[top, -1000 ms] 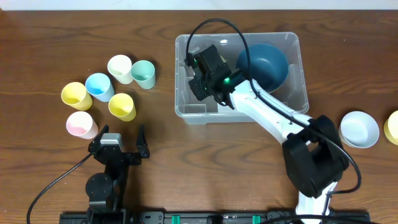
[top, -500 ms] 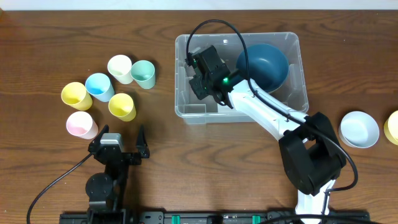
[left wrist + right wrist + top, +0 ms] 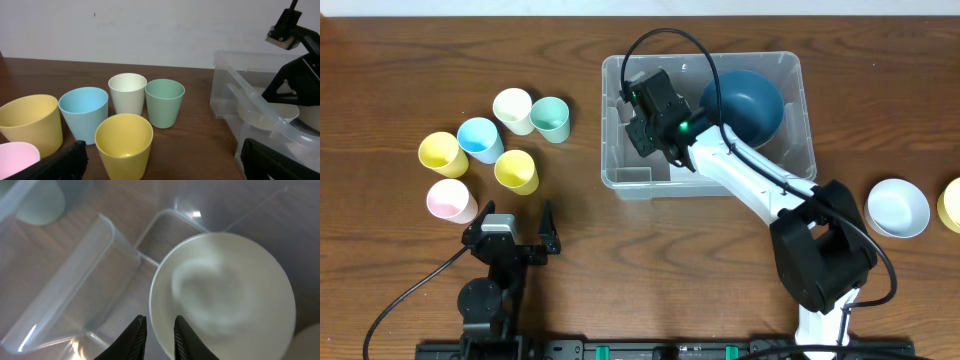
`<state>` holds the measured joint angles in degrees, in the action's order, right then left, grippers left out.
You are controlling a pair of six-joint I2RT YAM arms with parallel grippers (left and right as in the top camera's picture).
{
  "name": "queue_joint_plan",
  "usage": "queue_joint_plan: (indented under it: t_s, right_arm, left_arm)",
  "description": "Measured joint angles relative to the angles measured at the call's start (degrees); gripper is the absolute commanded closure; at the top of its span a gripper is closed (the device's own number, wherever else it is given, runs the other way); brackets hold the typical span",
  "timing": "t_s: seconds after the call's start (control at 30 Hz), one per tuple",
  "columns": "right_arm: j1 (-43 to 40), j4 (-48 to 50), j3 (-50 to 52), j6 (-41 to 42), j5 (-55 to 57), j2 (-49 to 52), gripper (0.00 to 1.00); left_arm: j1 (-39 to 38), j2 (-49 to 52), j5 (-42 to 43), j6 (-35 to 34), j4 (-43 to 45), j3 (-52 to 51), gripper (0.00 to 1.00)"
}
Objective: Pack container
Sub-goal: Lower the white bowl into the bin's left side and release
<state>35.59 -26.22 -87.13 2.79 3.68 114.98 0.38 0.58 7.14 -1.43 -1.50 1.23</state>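
One white bowl (image 3: pixel 225 305), hidden beneath the right arm (image 3: pixel 745 172) in the overhead view, shows to both wrist cameras. It lies inside the left end of the container (image 3: pixel 792 150), which stands on the tabletop (image 3: pixel 400 50) with a dark blue bowl (image 3: pixel 745 105) in its other end. Since half a second ago the right wrist has edged slightly toward the container's far wall, and its fingers have opened a little. The right fingers (image 3: pixel 137 337) are pinched almost together across the white bowl's rim, one inside and one outside, while the left fingers (image 3: pixel 70 160) are spread wide, holding nothing.
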Motion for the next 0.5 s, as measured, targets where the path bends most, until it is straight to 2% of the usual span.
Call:
queue_joint_plan:
  t_s: [0.2, 0.33, 0.43, 0.5]
  right_arm:
    - [0.0, -14.3, -12.1, 0.0, 0.2, -0.1, 0.84]
    - [-0.2, -25.8, -20.9, 1.2, 0.5, -2.0, 0.75]
    - [-1.3, -34.6, -26.3, 4.3, 1.5, -5.7, 0.56]
    - [-3.3, -40.5, -28.5, 6.7, 2.3, -9.0, 0.51]
  left_arm:
    - [0.0, 0.0, 0.0, 0.0, 0.0, 0.0, 0.02]
    - [0.0, 0.0, 0.0, 0.0, 0.0, 0.0, 0.02]
    - [0.0, 0.0, 0.0, 0.0, 0.0, 0.0, 0.02]
    - [0.0, 0.0, 0.0, 0.0, 0.0, 0.0, 0.02]
